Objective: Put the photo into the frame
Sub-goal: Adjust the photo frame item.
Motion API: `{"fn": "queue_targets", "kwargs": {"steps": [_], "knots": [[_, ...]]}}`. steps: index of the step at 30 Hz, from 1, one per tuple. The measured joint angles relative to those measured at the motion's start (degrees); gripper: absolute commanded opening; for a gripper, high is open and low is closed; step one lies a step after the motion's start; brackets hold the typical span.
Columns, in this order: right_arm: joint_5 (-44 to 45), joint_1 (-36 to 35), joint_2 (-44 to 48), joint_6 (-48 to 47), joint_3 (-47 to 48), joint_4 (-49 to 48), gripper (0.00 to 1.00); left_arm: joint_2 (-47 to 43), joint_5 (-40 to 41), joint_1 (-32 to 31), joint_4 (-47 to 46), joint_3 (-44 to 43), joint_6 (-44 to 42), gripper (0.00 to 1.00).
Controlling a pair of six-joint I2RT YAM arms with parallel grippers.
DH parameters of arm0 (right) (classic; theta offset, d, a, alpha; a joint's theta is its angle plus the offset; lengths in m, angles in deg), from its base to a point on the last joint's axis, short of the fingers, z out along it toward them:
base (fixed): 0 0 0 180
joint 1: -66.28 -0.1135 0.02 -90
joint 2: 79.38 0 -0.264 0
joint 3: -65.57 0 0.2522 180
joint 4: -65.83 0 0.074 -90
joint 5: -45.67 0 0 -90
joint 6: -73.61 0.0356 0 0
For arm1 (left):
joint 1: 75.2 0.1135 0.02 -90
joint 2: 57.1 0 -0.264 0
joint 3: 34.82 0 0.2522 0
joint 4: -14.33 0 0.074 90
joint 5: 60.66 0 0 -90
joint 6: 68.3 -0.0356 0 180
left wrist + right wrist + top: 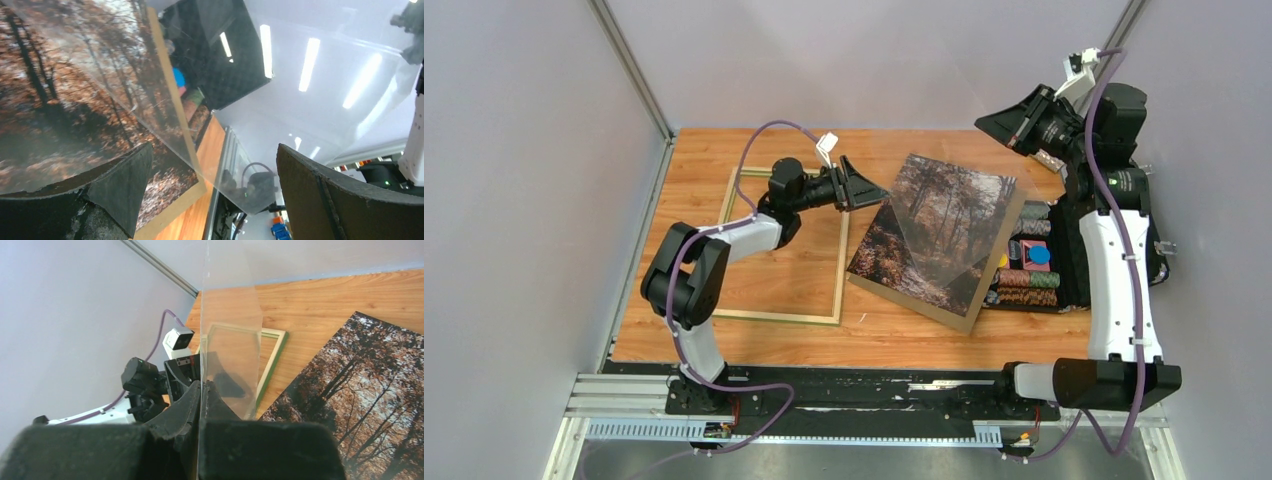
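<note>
Wood tabletop [724,160]: 1 frame [774,316], 1 photo [894,255], 1 clear sheet [230,315]; L pincer [215,185] apart, R pincer [202,390] clamped on clear sheet.

1. In my three views I can read no text, brand, number or sign.
2. The photo [904,265] carries only a forest picture, with no lettering that I can make out.

We look down on the whole table [714,160] from above and behind the arms [699,270]. Our left wrist view sits close against the photo [60,100]; our right wrist view, farther off, shares it.
</note>
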Motion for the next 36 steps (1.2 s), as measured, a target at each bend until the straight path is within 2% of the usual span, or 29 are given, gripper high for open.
{"fn": "queue_targets", "kwargs": {"steps": [6, 19, 26, 30, 36], "knots": [[-2.86, 1.46, 0.28, 3.28, -1.22, -2.54, 0.00, 3.50, 0.22, -2.75, -9.57, 0.81, 4.90, 1.00], [-4.35, 2.23, 3.65, 5.40, -3.56, -5.03, 0.00, 4.61, 0.42, -2.97, -12.02, 1.42, 5.66, 1.00], [-5.60, 2.75, 5.51, 7.65, -9.81, -9.14, 0.00, 5.64, 0.09, -3.34, -15.89, 1.42, 7.78, 0.99], [-6.64, 3.56, 5.79, 9.42, -12.41, -11.93, 0.00, 6.38, 0.09, -3.91, -18.08, 1.53, 10.25, 0.94], [-7.08, 4.28, 7.39, 10.51, -14.88, -15.10, 0.00, 6.43, 0.17, -5.01, -20.90, 3.19, 13.27, 0.81]]}}
